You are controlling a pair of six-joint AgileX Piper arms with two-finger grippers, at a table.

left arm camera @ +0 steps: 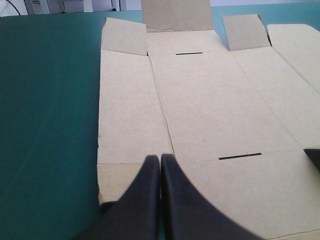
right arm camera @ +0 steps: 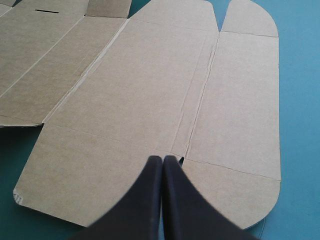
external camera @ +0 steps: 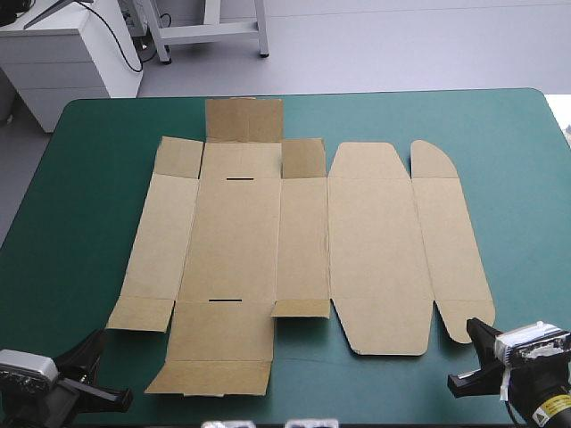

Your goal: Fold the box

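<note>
The brown box (external camera: 294, 241) lies as a flat cut sheet across the middle of the table, with two narrow slots in its centre panel. Its far flaps (external camera: 244, 120) tilt up a little. My left gripper (external camera: 96, 341) sits at the near left corner, shut, its fingers meeting well above the green cover, just off the sheet's near left flap (left arm camera: 112, 180). In the left wrist view the gripper (left arm camera: 160, 160) points along the box (left arm camera: 200, 100). My right gripper (external camera: 479, 328) is at the near right, shut, and holds nothing. Its tip (right arm camera: 162, 160) hangs over the near rounded flaps of the box (right arm camera: 150, 90).
The teal-green cover (external camera: 80, 232) shows all around the sheet, in wide strips at the left and right (external camera: 522, 223). A white cabinet (external camera: 62, 53) and a metal frame stand beyond the far edge of the table.
</note>
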